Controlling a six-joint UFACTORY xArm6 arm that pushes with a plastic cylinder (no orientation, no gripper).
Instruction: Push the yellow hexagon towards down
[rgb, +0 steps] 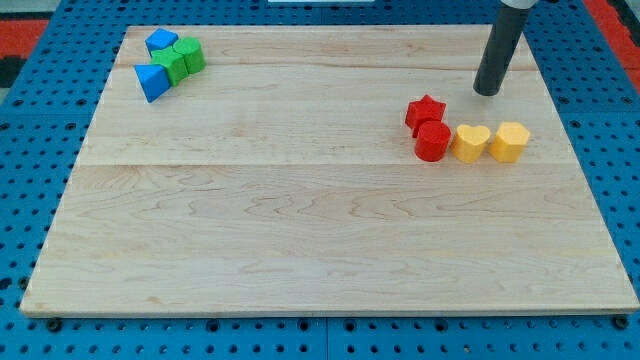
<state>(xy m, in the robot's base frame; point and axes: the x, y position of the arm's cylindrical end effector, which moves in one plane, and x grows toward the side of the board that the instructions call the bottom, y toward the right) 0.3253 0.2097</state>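
A: One wooden board (330, 250), largest item in view, resting on a blue pegboard table (30, 150). Status of the push?

B: Not begun, as I judge it. My tip (487, 93) sits on the board near the view's top right, above and slightly left of the yellow hexagon (510, 141), apart from it, not touching. The hexagon lies at the right end of a row in the right half of the board, with open wood below it toward the view's bottom. What is left: bring the tip to the hexagon's upper side, then drive it downward.

A: Pincer state?

B: None fitted; the arm ends in a plain dark rod, so nothing opens, closes or grips.

A: Block count?

B: Eight, I make it. Two yellow: the hexagon and a yellow heart (471, 142) touching its left side. Two red: a red star (425, 111) and a red cylinder (433, 141) just below it, beside the heart. At the top left, a cluster of two blue blocks (153, 81) and two green blocks (180, 58), packed together; shapes there are hard to make out.
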